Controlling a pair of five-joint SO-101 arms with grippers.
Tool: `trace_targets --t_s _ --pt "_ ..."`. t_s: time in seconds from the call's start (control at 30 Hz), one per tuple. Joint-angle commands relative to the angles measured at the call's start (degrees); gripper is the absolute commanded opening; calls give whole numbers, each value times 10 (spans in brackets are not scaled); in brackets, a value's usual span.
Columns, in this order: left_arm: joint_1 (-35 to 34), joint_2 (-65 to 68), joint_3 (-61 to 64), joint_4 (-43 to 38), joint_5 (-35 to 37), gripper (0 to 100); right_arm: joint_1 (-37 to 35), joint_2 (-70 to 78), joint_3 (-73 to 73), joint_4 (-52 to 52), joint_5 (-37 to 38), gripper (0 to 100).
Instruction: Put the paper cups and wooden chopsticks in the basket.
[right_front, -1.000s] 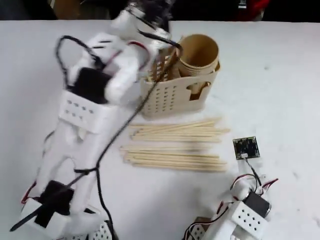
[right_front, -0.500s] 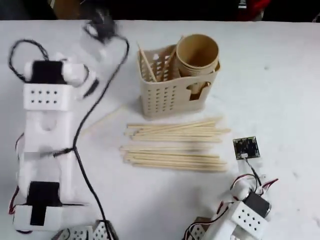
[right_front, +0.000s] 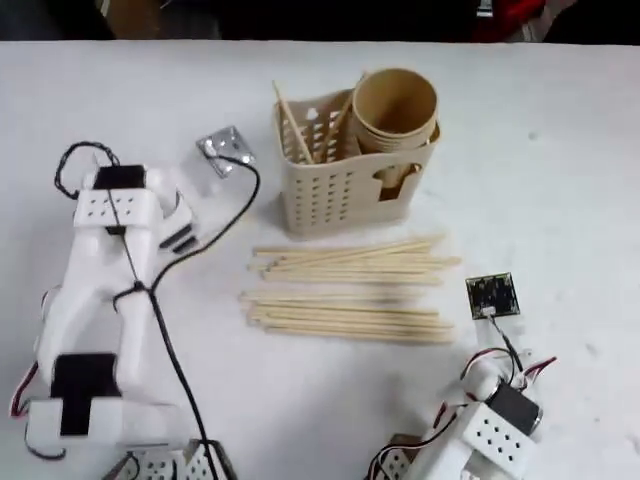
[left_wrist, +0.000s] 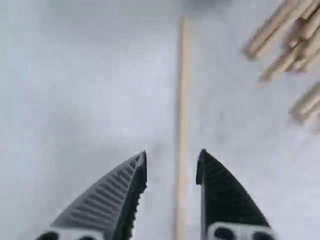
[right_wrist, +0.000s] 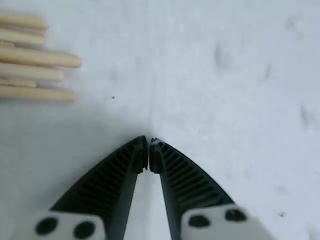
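Note:
A cream perforated basket (right_front: 345, 185) stands at the back centre of the white table, holding stacked paper cups (right_front: 396, 105) and a few upright wooden chopsticks (right_front: 293, 125). In front of it lies a pile of wooden chopsticks (right_front: 350, 292), whose ends show in the wrist views (left_wrist: 295, 45) (right_wrist: 37, 75). My left gripper (left_wrist: 171, 160) is open, low over the table left of the pile, and a single chopstick (left_wrist: 182, 100) lies between its fingers. My right gripper (right_wrist: 149, 142) is shut and empty just off the pile's right end.
The left arm (right_front: 105, 290) stretches along the table's left side, its black cable (right_front: 215, 225) looping toward the basket. The right arm (right_front: 495, 430) sits at the front right corner. Bare table lies to the right of the basket.
The left arm has pulled back from over the basket, swung left and come down to the table. A chopstick now stands in the basket. The right arm has not moved.

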Motion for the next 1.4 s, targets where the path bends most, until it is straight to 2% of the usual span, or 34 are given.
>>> trace_targets --t_s 0.0,0.33,0.6,0.67,0.9,1.13,1.37 --pt "-4 87 -65 -11 -7 177 11 -3 -2 -9 7 24" --pt "-7 280 -232 21 -11 177 11 -3 -2 -9 7 24" --pt "-7 363 -312 69 -11 176 11 -3 -2 -9 7 24" --pt "-7 371 -327 84 -11 168 11 -3 -2 -9 7 24" --pt "-7 400 -364 142 -11 42 11 -3 -2 -9 7 24" --pt "-7 414 -409 199 -11 22 11 -3 -2 -9 7 24" --pt "-8 324 -443 286 -8 22 11 -3 -2 -9 7 24"
